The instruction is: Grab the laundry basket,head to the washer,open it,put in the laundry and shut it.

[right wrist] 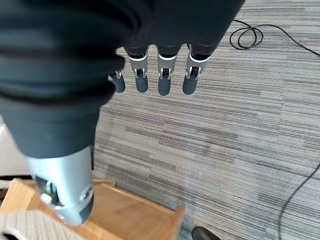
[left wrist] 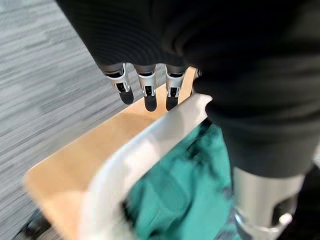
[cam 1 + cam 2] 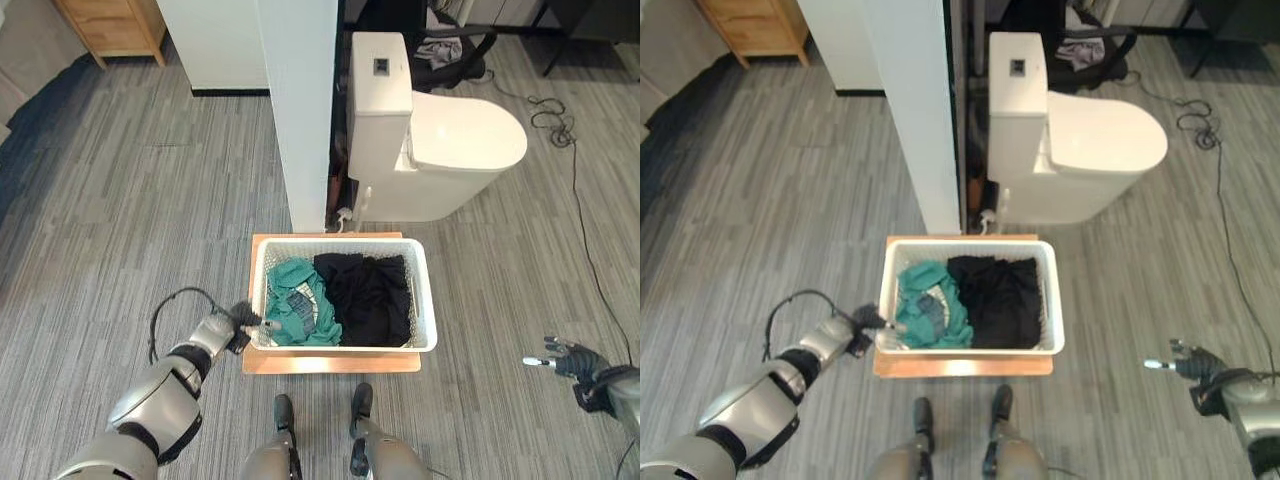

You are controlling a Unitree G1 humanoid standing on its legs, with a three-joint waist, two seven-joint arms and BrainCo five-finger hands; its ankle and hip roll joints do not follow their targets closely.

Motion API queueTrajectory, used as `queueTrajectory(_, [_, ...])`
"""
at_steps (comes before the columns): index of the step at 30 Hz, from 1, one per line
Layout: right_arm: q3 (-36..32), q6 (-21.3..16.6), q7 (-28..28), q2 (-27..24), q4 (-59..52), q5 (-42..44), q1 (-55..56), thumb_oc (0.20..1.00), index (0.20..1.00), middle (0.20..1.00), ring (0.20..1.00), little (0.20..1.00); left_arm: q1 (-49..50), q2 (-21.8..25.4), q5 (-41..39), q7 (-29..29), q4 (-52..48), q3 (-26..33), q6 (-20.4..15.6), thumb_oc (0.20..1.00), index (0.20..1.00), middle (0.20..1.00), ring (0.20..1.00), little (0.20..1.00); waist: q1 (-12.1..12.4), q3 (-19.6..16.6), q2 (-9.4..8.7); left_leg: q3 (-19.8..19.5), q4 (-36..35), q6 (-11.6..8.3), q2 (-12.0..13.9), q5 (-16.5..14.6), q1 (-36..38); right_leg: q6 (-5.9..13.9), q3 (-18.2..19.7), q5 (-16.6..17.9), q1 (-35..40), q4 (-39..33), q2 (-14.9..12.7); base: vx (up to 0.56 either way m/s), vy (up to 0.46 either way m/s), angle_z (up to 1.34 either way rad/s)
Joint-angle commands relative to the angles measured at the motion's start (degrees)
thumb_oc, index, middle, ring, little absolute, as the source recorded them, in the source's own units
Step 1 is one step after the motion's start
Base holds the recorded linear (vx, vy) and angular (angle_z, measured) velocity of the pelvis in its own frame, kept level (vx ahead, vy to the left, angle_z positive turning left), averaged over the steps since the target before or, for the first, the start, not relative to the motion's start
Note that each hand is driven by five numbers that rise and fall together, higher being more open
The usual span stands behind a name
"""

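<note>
The white laundry basket (image 3: 345, 293) sits on a low wooden platform (image 3: 330, 361) on the grey plank floor (image 3: 130, 230), just in front of a white partition wall (image 3: 305, 110) and a white toilet (image 3: 440, 145). Inside it, a teal garment (image 3: 295, 305) fills the robot's left part and a black garment (image 3: 368, 297) the rest; what lies under them is hidden.

The left robot hand (image 3: 240, 327) is at the basket's left rim. From the head views its fingers are too small to read, and they merge with the rim. The left wrist view is clearer: the fingers (image 2: 146, 92) reach down straight outside the white rim (image 2: 150, 145), over the wooden platform, while the thumb (image 2: 260, 200) stands on the inner side above the teal cloth. The rim lies between them, but whether any fingertip touches it cannot be made out; nothing is curled round it.

The right robot hand (image 3: 565, 358) hovers well apart from the basket, out to the robot's right above the floor, its forearm cut off by the edge of the view. Its wrist view shows the fingers (image 1: 165, 75) straight and spread, holding nothing, with a corner of the platform below and a black cable (image 1: 250, 35) looped on the floor beyond.

A wooden cabinet (image 3: 112, 28) is cut off at the far left.
</note>
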Motion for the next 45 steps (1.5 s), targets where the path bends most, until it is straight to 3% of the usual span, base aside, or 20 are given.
queueTrajectory(1, [3.14,-0.34,-3.67,0.17,4.62,-2.38,-6.22,1.000,1.000,1.000,1.000,1.000,-6.31,-1.98,1.30,2.36,5.09,1.99,-2.33,1.000,1.000,1.000,1.000,1.000,1.37,1.74,-0.94,-1.70,-1.59,-3.63,4.17,3.48,-1.81,8.17,1.44,2.08,2.31,-0.15,-9.10,0.00,0.000,0.00])
queueTrajectory(6, [10.04,-0.86,-6.09,6.38,18.33,-2.99,-19.59,1.000,1.000,1.000,1.000,1.000,-9.59,-2.22,2.06,3.76,9.14,1.67,-2.36,1.000,1.000,1.000,1.000,1.000,1.27,2.63,-0.78,-1.45,-1.59,-3.50,4.28,3.72,-2.06,7.82,2.40,2.36,1.49,-0.15,-8.92,0.00,0.009,-0.11])
queueTrajectory(8, [15.83,-1.37,-7.37,13.25,30.39,-3.03,-30.95,1.000,1.000,1.000,1.000,1.000,-11.99,-2.37,1.61,5.10,12.02,1.55,-2.41,1.000,1.000,1.000,1.000,1.000,1.43,3.23,-0.47,-1.49,-1.59,-3.48,4.24,3.94,-2.48,7.65,2.93,2.65,0.89,-0.15,-8.86,-0.01,0.028,-0.12])
queueTrajectory(10, [19.35,-1.67,-7.57,18.02,35.74,-3.18,-36.55,1.000,1.000,1.000,1.000,1.000,-12.95,-1.79,1.38,5.61,13.25,1.84,-2.44,1.000,1.000,1.000,1.000,1.000,1.47,3.65,-0.38,-1.52,-1.59,-3.40,4.12,4.05,-2.88,7.62,3.07,2.86,0.41,-0.15,-8.76,-0.01,0.028,-0.05])
queueTrajectory(11, [20.54,-2.22,-8.32,20.95,36.61,-2.18,-39.12,1.000,1.000,1.000,1.000,1.000,-13.05,-1.05,0.72,6.02,13.54,2.30,-2.42,1.000,1.000,1.000,1.000,1.000,1.53,4.05,-0.45,-1.59,-1.59,-3.35,4.05,4.15,-3.35,7.60,3.21,3.00,-0.10,-0.15,-8.66,0.00,0.026,0.05])
queueTrajectory(15, [23.71,-3.43,-8.17,23.93,28.25,-1.92,-39.64,1.000,1.000,1.000,1.000,1.000,-11.28,0.67,-1.41,6.21,13.00,3.53,-3.14,1.000,1.000,1.000,1.000,1.000,1.50,4.74,-1.54,-1.63,-1.59,-3.23,4.07,4.09,-3.87,7.49,3.33,3.11,-0.60,-0.15,-8.25,0.01,0.009,-0.05])
queueTrajectory(21, [25.72,-2.42,-7.27,28.08,29.84,-3.67,-40.75,1.000,1.000,1.000,1.000,1.000,-11.21,0.32,-2.17,6.13,13.60,4.31,-2.68,1.000,1.000,1.000,1.000,1.000,1.49,5.39,-2.23,-1.22,-1.59,-3.14,4.42,4.27,-3.95,7.17,3.53,3.04,-1.00,-0.15,-7.84,-0.02,0.006,-0.04])
queueTrajectory(33, [22.18,-3.30,-6.93,28.91,39.17,-2.50,-37.64,1.000,1.000,1.000,1.000,1.000,-11.25,-3.80,-1.63,5.51,13.67,4.39,-2.61,1.000,1.000,1.000,1.000,1.000,1.65,5.66,-1.62,-1.73,-1.59,-2.76,3.91,4.37,-4.85,6.98,3.64,3.09,-1.82,-0.15,-7.89,-0.01,0.003,-0.04])
queueTrajectory(45, [20.74,-3.97,-7.89,26.25,35.53,0.21,-38.66,1.000,1.000,1.000,1.000,1.000,-12.21,-3.61,-0.88,5.68,13.79,3.52,-2.93,1.000,1.000,1.000,1.000,1.000,1.49,5.30,-1.83,-1.81,-1.59,-2.70,3.80,4.42,-5.42,7.13,3.62,3.34,-2.33,-0.15,-7.78,0.00,-0.001,0.00])
